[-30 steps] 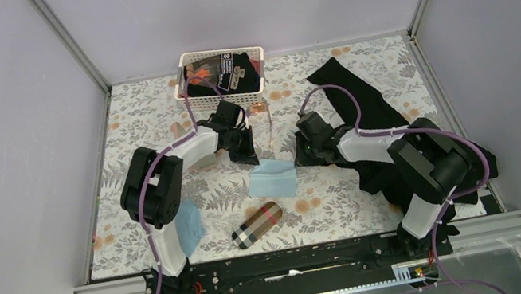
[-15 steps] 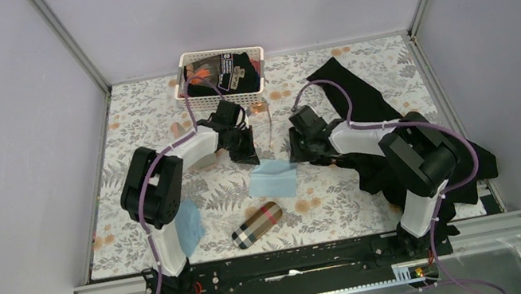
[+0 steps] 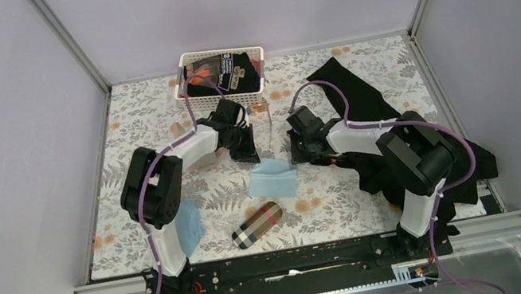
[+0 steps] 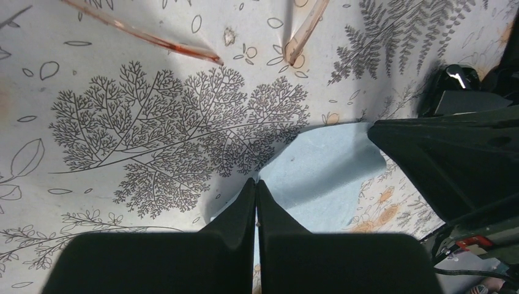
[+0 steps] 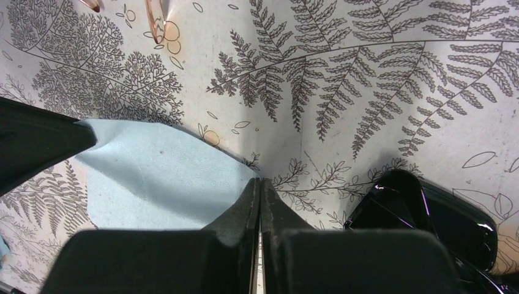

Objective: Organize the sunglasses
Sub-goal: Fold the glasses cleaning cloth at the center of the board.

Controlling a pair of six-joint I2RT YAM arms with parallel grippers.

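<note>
Sunglasses, wire-framed pair (image 4: pixel 307 30): thin frame and pale orange-pink temple arms. It lies on the fern-print worktop (image 3: pixel 156 125) between the white basket (image 3: pixel 202 102) and a light-blue cloth (image 3: pixel 273 179), with the arm tips pointing toward the cloth. The lenses are not clearly seen.

Sunglasses, black pair (image 5: pixel 428 220): glossy dark frame with dark lenses. It lies on the worktop just to the right of the right end effector (image 5: pixel 260 182), near the cloth's corner.

Containers:
- White basket: a lattice-walled basket at the far edge of the worktop. It holds dark items, one with orange marking and one with a printed label. What they are cannot be told.
- Plaid case (image 3: pixel 256 224): an oblong case lying shut near the front edge, well apart from both pairs. Its contents are hidden.

Other items:
- Second light-blue cloth (image 3: pixel 191 228): lies by the left arm's base.
- Black fabric (image 3: pixel 361 93): spread along the right side.

End effectors:
- Left end effector (image 4: pixel 256 182): fingers pressed together, tips at one edge of the middle cloth.
- Right end effector: fingers together, tips at the opposite corner of the same cloth.
- Whether either one pinches the cloth cannot be told.
</note>
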